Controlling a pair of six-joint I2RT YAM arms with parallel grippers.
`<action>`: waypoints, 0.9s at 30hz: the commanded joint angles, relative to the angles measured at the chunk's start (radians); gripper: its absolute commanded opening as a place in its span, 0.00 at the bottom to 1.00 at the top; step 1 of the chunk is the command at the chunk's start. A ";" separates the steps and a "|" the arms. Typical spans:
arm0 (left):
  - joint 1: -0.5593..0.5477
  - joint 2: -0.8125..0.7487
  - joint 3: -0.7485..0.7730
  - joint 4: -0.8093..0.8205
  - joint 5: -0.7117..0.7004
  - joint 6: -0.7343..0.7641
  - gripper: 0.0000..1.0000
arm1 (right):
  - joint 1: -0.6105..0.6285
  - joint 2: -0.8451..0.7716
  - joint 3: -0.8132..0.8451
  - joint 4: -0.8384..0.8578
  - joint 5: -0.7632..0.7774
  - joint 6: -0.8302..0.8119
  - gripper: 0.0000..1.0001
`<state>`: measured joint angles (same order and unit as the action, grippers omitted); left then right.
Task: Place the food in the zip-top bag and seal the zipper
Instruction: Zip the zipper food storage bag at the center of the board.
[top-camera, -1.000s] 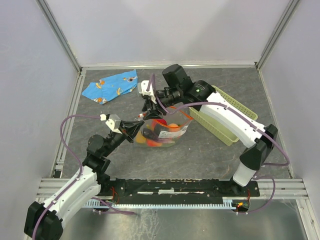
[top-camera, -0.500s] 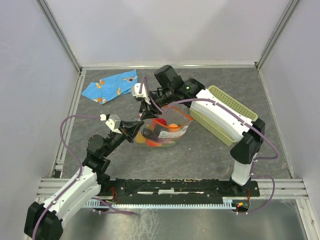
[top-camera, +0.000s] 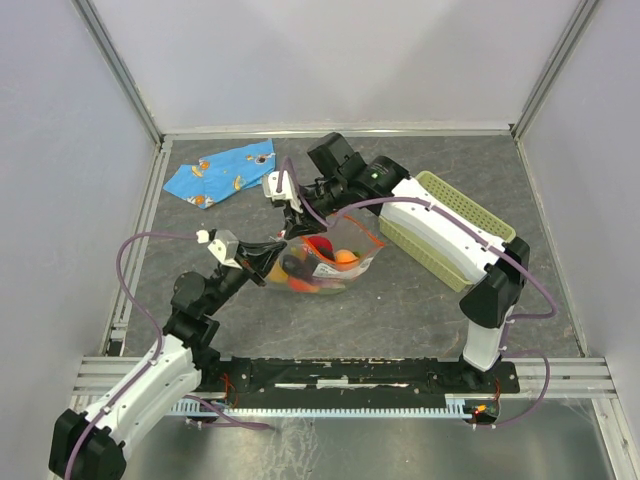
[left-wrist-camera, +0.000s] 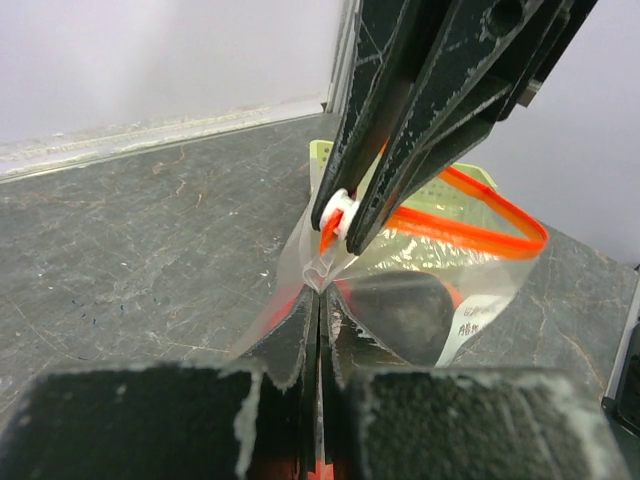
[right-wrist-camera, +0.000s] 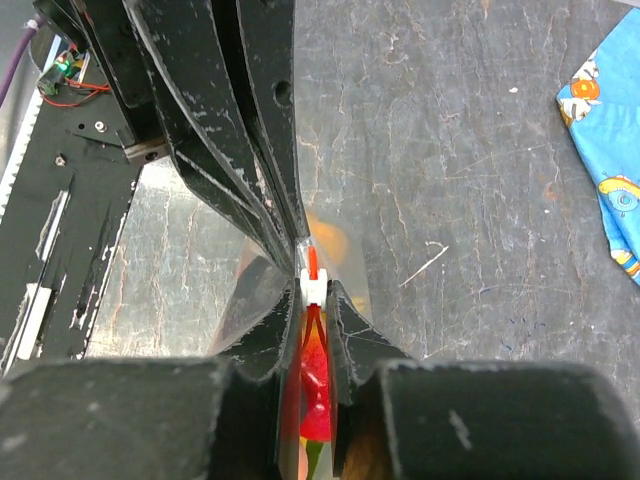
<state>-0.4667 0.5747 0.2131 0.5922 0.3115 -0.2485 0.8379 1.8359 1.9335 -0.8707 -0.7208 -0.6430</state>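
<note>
Your right claw (right-wrist-camera: 312, 292) is pinched together on the zipper (left-wrist-camera: 470, 228). Its tips squeeze the small white slider (left-wrist-camera: 340, 208) at one end of the red-orange strip. Your left claw (left-wrist-camera: 320, 300) sits just under it, the two sets of tips nearly meeting, and it is clamped flat on the corner of the clear bag (top-camera: 350, 262). A pucker of plastic stands between the two claws.

Beyond the right claw the strip runs off in an open loop, so the mouth gapes on that side. The rest of the bag hangs down, right below both claws. The food (top-camera: 322, 262) is inside it, showing red, orange, yellow and dark pieces.

Past the bag, under the right arm, sits the pale green basket (top-camera: 455, 215). On the other side of the right claw, well apart, lies the blue cloth (top-camera: 222, 170).
</note>
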 joint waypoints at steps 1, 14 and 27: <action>0.002 -0.042 0.013 0.064 -0.083 -0.011 0.03 | 0.006 -0.025 0.027 -0.034 0.052 -0.015 0.11; 0.003 0.001 0.026 0.074 -0.046 -0.017 0.47 | 0.006 -0.085 -0.007 0.058 0.101 0.097 0.04; 0.002 0.057 0.117 0.064 0.065 0.112 0.48 | 0.006 -0.089 0.005 0.039 0.056 0.111 0.02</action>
<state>-0.4667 0.6140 0.2615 0.6159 0.3225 -0.2333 0.8463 1.7905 1.9163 -0.8547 -0.6289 -0.5426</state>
